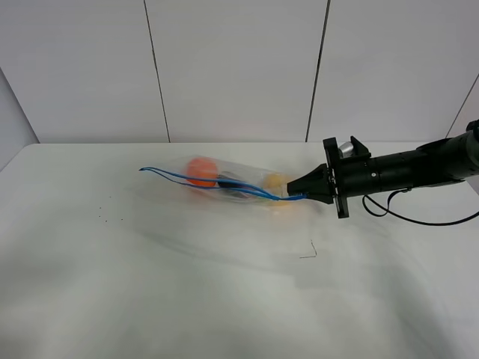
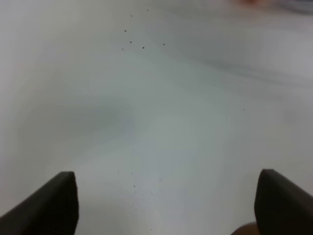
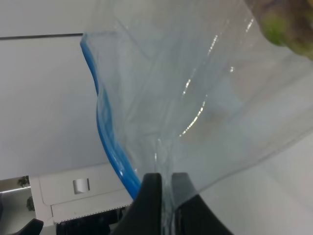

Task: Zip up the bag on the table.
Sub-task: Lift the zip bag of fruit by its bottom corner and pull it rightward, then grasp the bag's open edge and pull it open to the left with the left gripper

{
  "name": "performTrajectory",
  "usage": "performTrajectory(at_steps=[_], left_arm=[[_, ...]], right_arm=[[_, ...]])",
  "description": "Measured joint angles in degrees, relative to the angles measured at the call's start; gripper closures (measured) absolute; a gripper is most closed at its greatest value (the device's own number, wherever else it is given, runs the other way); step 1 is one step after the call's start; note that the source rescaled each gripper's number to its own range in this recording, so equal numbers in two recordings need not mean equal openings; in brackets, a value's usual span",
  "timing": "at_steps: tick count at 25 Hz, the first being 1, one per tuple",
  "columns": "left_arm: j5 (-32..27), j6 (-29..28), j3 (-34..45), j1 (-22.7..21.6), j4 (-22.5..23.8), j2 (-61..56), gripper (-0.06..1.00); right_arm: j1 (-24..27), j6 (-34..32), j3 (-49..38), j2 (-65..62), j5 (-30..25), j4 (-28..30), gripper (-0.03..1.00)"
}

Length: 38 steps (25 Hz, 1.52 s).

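The clear bag (image 1: 232, 183) lies at the back middle of the white table (image 1: 150, 284), with its blue zipper strip (image 1: 187, 179) wavy and gaping. An orange (image 1: 200, 170), a dark eggplant (image 1: 228, 182) and a yellow pear (image 1: 275, 182) show through it. My right gripper (image 1: 303, 194) is shut on the bag's right end by the zipper. The right wrist view shows its tips (image 3: 166, 196) pinching the clear plastic (image 3: 195, 98) beside the blue strip (image 3: 105, 137). My left gripper (image 2: 168, 183) is open and empty over bare table, and it is out of the exterior high view.
The white panelled wall (image 1: 239, 67) stands right behind the table. A small bent dark wire (image 1: 309, 253) lies in front of the bag. Dark specks (image 1: 108, 217) dot the table at the left. The right arm's cable (image 1: 419, 217) hangs above the table at the right.
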<state>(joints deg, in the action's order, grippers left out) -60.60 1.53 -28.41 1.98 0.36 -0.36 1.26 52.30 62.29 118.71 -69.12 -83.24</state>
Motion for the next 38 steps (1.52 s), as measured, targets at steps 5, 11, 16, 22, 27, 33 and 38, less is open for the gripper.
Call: performTrajectory(at_steps=[5,11,16,22,27,33,38], left_arm=[[1.3,-2.4,-2.1,0.0,0.7,1.9,-0.01],[2.7,-3.4,-15.8,0.0,-0.4,21.5,-0.01],[3.0,-1.5,-28.3,0.0,-0.4,42.0,-0.01],[4.1,16.9,-37.3,0.0,0.1,61.1,0.0],[4.3,42.3,-37.8,0.0,1.2,70.3,0.05],[9.3,55.8,-37.8,1.8,-6.6,76.3,0.07],[15.7,57.0,-37.7,9.2,-8.2,78.7,0.07]], right_arm=[[0.0,0.0,0.0,0.0,0.0,-0.1,0.97],[0.0,0.0,0.0,0.0,0.0,-0.1,0.97],[0.0,0.0,0.0,0.0,0.0,-0.1,0.97],[0.0,0.0,0.0,0.0,0.0,-0.1,0.97],[0.0,0.0,0.0,0.0,0.0,-0.1,0.97],[0.0,0.0,0.0,0.0,0.0,-0.1,0.97],[0.0,0.0,0.0,0.0,0.0,-0.1,0.97]])
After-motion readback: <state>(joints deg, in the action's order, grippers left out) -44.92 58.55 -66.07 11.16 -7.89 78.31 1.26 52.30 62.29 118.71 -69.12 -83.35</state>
